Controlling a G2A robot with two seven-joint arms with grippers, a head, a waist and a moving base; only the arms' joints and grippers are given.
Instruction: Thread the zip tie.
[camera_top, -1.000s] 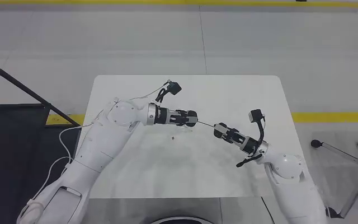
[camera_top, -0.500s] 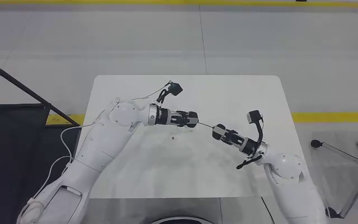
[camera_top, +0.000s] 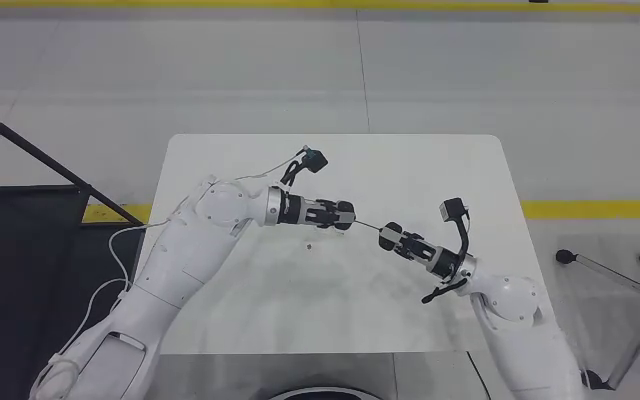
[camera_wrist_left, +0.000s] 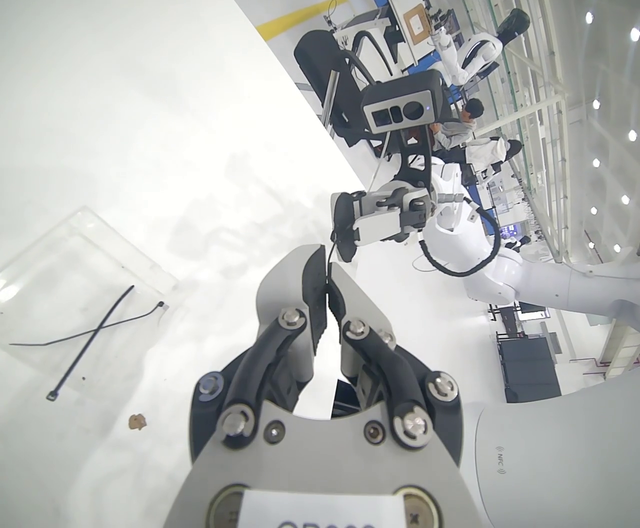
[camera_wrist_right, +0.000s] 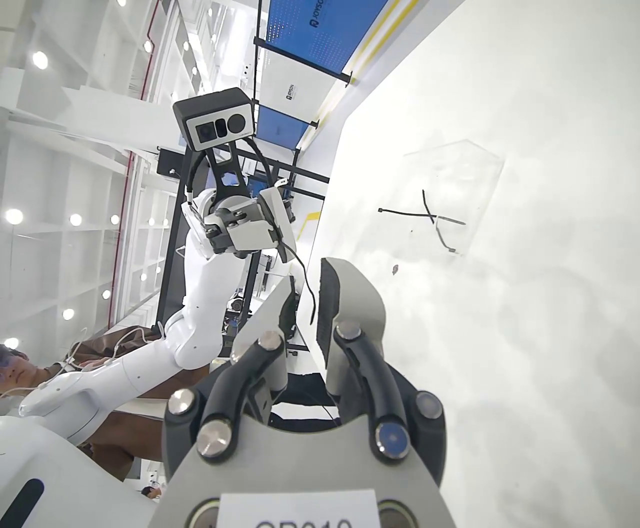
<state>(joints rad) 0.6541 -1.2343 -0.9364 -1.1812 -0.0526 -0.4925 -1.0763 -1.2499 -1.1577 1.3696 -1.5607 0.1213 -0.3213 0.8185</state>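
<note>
Over the last second the right gripper (camera_wrist_right: 311, 279), fingers apart, crept closer to the left gripper (camera_wrist_left: 327, 270), which stayed clenched on the zip tie (camera_wrist_right: 313, 306) above the tabletop's middle, so the tie's free end lay between the right fingers, likely ready for grasping.

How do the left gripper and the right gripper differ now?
The left gripper has its fingers shut on the zip tie; the right gripper has its fingers open around the tie's free end. The left gripper is over the table's middle; the right gripper is further right. Both hover above the table, facing each other.
</note>
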